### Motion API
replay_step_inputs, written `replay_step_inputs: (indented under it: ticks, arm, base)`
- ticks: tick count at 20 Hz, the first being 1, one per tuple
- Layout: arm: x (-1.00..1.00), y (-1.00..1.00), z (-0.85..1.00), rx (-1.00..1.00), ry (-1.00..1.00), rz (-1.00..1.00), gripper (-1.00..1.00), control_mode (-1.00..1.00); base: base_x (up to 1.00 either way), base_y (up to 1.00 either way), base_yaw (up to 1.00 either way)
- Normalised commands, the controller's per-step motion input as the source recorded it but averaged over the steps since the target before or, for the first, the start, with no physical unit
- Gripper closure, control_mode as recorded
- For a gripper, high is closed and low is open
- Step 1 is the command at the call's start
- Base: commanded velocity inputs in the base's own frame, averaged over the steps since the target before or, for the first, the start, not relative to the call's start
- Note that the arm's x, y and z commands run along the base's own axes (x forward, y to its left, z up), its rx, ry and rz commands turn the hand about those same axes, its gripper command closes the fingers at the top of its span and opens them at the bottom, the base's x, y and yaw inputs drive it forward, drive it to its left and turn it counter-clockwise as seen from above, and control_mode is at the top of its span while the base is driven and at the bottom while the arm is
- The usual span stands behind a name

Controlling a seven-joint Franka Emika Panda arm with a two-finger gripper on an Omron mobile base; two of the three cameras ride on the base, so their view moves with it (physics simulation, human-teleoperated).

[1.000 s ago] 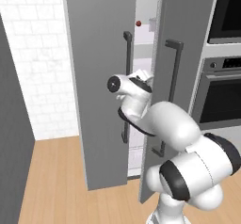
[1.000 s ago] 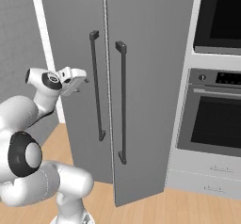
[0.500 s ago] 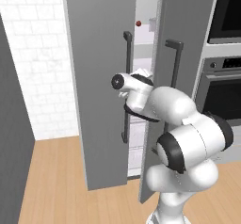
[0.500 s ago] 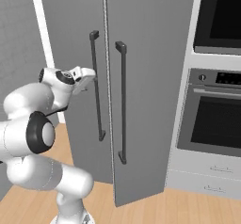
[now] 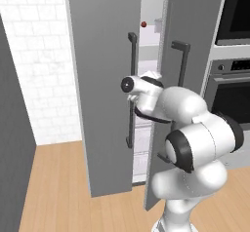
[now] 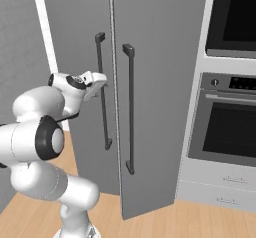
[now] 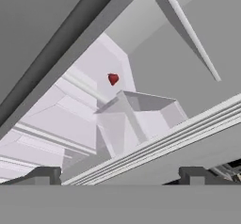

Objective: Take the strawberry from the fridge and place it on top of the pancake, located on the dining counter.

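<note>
- strawberry (image 5: 143, 24) sits high inside the fridge (image 5: 107, 80), on an upper white shelf (image 5: 149, 31), seen through the narrow gap between the two grey doors; small, red, rounded.
- in the hand view the strawberry (image 7: 113, 79) lies on a white shelf (image 7: 82, 84) near the back wall of the fridge (image 7: 56, 39), well beyond the fingertips and above a pale grey box-shaped bin (image 7: 141, 108).
- a light grey box (image 5: 158, 24) hangs on the inside of the right door, in front of the berry's shelf.
- left door (image 5: 95, 89) is shut; right door (image 5: 188, 70) is ajar, and white shelves and drawers show in the gap between them.
- each door carries a long dark vertical bar handle: left handle (image 5: 131, 89), right handle (image 5: 181, 63).
- from the right base view the fridge (image 6: 150, 57) shows its two grey doors edge to edge, with both bar handles, left handle (image 6: 102, 89) and right handle (image 6: 129, 107).
- hand (image 6: 100, 79) is at the gap between the doors, at mid height of the left handle and well below the strawberry's shelf; its fingers (image 7: 44, 175) stand wide apart with nothing between them.
- white arm (image 5: 195, 128) bends up from the base and reaches toward the door gap.
- black-glass wall ovens (image 6: 232, 82) stand just beside the fridge on its right.
- white tiled wall (image 5: 34, 70) lies to the left of the fridge, over a light wooden floor (image 5: 58, 187).
</note>
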Motion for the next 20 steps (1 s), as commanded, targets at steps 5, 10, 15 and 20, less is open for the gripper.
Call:
replay_step_inputs:
  ticks: [5,10,15,20]
  arm:
    - [-0.01,-0.45,0.0,0.0,-0.01,0.01,-1.0,-1.0]
    - [-0.25,-0.55,0.0,0.0,-0.05,0.0,-1.0,-1.0]
    - [-0.11,-0.42,0.0,0.0,-0.01,0.0,-1.0,-1.0]
    - [0.03,0.75,0.01,0.0,-0.05,0.11,-1.0,-1.0]
  base:
    - [0.0,0.0,0.0]
    - [0.0,0.0,0.0]
    - [0.0,0.0,0.0]
    - [0.0,0.0,0.0]
